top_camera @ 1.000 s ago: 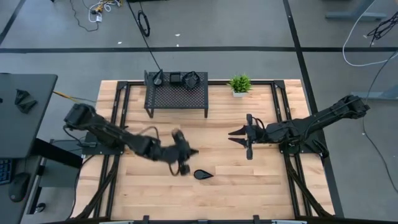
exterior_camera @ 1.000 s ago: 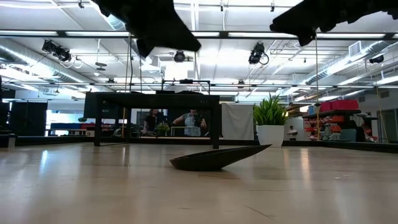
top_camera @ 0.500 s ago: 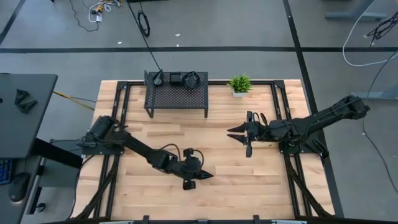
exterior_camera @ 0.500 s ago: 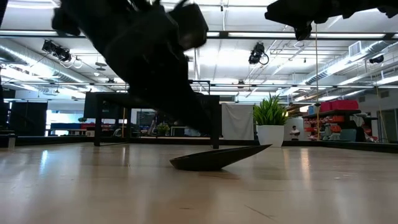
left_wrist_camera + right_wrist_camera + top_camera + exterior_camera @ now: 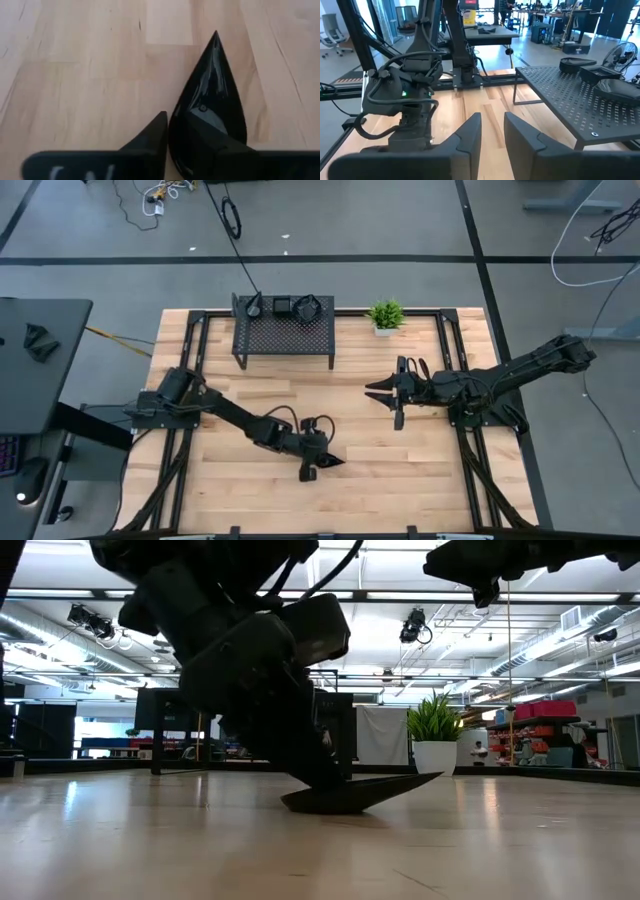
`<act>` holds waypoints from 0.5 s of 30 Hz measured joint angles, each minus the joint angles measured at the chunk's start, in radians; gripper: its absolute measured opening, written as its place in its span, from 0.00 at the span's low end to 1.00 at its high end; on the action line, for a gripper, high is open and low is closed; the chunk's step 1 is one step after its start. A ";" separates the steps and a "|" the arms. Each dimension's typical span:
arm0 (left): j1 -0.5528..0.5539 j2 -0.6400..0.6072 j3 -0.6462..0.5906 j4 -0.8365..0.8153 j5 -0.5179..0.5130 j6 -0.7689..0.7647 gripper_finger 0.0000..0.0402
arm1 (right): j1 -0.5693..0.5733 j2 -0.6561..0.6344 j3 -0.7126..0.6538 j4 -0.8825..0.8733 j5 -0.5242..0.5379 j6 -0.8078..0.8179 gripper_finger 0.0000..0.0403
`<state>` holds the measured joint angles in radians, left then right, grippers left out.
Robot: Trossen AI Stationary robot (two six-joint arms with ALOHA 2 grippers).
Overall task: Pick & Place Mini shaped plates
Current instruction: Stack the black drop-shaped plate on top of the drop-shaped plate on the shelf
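One glossy black teardrop plate (image 5: 212,100) lying on wooden counter (image 5: 380,480), left jaws (image 5: 315,464) straddling blunt rim, spread, tip pointing away; right jaws (image 5: 392,402) spread, idling well apart.

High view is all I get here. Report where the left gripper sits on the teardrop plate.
Observer: Left wrist view puts the left gripper at the teardrop plate's rounded end, with the point facing away from it.
Operator: Give me the plate's attitude.
Observer: Low view: the rounded end is on the table and the pointed tip is tilted up off it.
Operator: Now the right side.
Observer: Right wrist view: the right gripper has its fingers apart with nothing between them.
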<state>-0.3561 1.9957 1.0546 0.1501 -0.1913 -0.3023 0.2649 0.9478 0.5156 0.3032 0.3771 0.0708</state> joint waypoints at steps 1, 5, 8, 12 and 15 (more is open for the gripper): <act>0.000 -0.002 0.000 0.001 0.003 0.000 0.15 | 0.000 0.000 0.000 0.000 0.000 0.000 0.21; 0.000 -0.003 0.000 0.011 0.013 -0.002 0.05 | 0.000 0.000 0.000 -0.001 0.000 0.000 0.21; 0.000 -0.005 0.000 0.012 0.014 -0.033 0.02 | 0.000 0.000 0.000 -0.005 0.000 -0.001 0.21; 0.000 -0.011 0.000 0.007 0.014 -0.112 0.03 | 0.000 0.000 0.000 -0.005 0.000 -0.001 0.21; -0.001 -0.042 0.000 -0.001 0.013 -0.158 0.02 | 0.000 0.000 0.000 -0.007 0.000 -0.001 0.21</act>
<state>-0.3573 1.9534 1.0542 0.1494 -0.1781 -0.4601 0.2649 0.9478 0.5156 0.2964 0.3771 0.0697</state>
